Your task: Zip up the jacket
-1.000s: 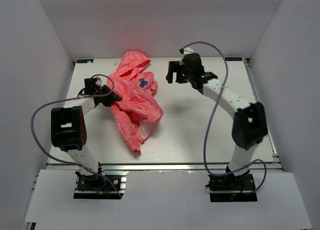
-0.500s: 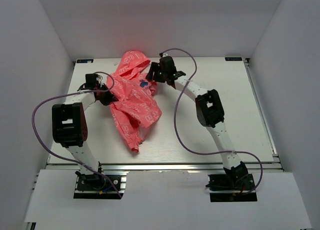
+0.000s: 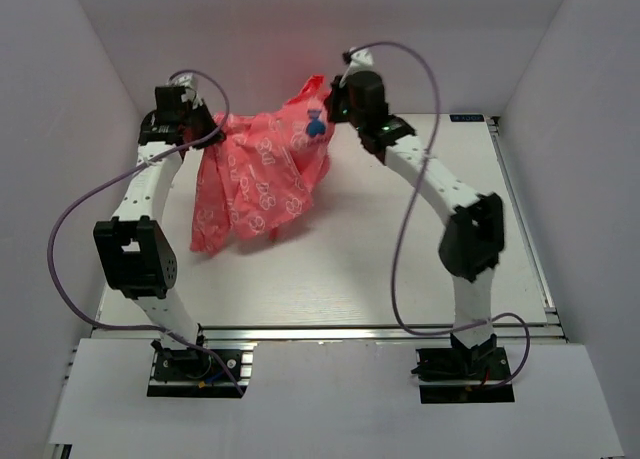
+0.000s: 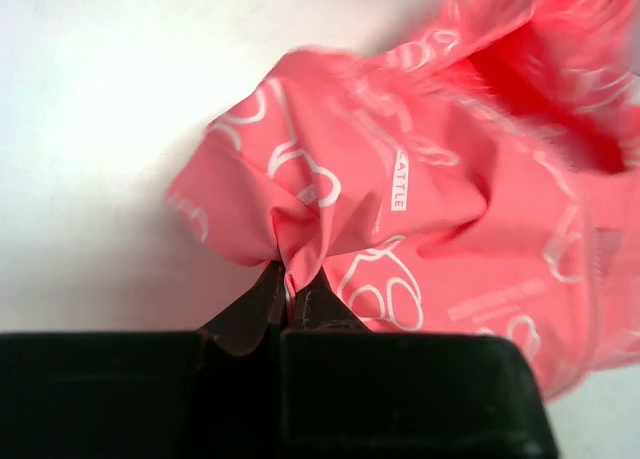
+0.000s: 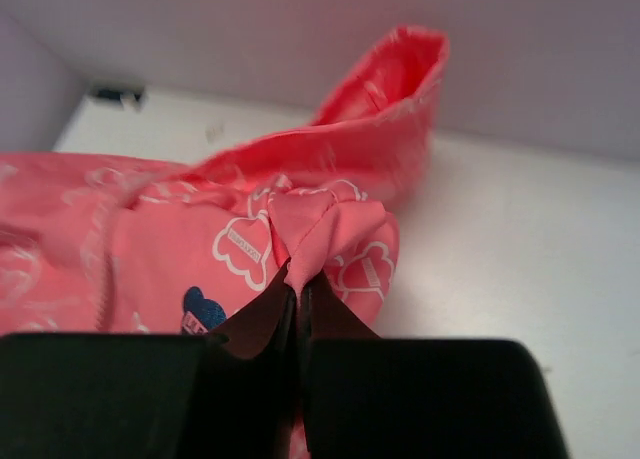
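The jacket [image 3: 262, 169] was held aloft near the far edge of the worktop [image 3: 400, 269], pinched by the clenched left gripper [image 3: 207, 132] and right gripper [image 3: 331, 107]; thin fabric could be pulled free if stretched too hard.

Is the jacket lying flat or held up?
Held up: the left pincer and right pincer each pinch the jacket, which hangs between them.

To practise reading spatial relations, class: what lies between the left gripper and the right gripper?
The jacket hangs spread between the left gripper and the right gripper, each shut on a pinch of fabric; the top view shows it.
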{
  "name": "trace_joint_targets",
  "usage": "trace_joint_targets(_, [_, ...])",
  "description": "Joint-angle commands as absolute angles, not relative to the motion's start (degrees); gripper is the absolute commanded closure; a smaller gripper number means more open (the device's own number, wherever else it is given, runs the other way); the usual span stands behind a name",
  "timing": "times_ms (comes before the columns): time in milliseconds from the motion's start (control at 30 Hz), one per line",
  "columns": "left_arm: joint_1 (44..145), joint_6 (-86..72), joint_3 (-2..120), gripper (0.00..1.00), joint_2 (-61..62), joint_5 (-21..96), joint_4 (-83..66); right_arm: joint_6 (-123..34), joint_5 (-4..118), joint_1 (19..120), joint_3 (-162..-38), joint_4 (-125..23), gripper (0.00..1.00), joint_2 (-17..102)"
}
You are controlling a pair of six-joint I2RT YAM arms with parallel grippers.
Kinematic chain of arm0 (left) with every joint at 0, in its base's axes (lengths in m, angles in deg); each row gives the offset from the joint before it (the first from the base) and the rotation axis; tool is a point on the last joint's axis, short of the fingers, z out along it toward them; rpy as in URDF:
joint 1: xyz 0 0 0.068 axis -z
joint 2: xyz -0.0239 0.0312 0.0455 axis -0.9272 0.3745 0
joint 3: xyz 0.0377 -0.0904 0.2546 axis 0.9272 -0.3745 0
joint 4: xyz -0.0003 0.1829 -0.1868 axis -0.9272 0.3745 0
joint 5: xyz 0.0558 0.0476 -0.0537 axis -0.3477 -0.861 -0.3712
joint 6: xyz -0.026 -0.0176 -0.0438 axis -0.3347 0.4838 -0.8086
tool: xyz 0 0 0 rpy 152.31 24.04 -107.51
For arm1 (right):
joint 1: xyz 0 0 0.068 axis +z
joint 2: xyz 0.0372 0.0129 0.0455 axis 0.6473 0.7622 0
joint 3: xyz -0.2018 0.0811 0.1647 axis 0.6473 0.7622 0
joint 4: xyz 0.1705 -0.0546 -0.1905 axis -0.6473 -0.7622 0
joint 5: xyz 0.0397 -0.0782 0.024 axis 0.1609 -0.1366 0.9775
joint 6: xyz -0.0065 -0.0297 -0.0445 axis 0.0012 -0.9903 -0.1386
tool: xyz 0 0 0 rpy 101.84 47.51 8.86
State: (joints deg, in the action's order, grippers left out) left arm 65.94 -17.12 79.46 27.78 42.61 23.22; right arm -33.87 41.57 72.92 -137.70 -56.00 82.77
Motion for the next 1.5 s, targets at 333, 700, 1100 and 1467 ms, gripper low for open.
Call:
trace_joint_targets(333, [87.2,-13.8,79.2,1.0,-1.0,45.3,10.2,-51.9,22.1,75.8,-116.2,-55.1,1.0,30.8])
trace_joint_targets(700, [87.5,-21.6,70.3,0.98,15.5,38.5,14.8,-40.7,21.8,68.6,-96.7,-60.0,0.97,37.5])
trace_joint_targets(1100, [87.5,-22.5,59.8,0.02,17.0,39.0,28.9,-25.6,40.0,67.0,-78.9,-71.5,0.11,37.5])
trace_joint_targets(1467, [87.5,-23.0,43.6,0.02,12.8,43.4,27.0,-18.2,42.9,67.0,-65.7,-72.8,0.11,35.7])
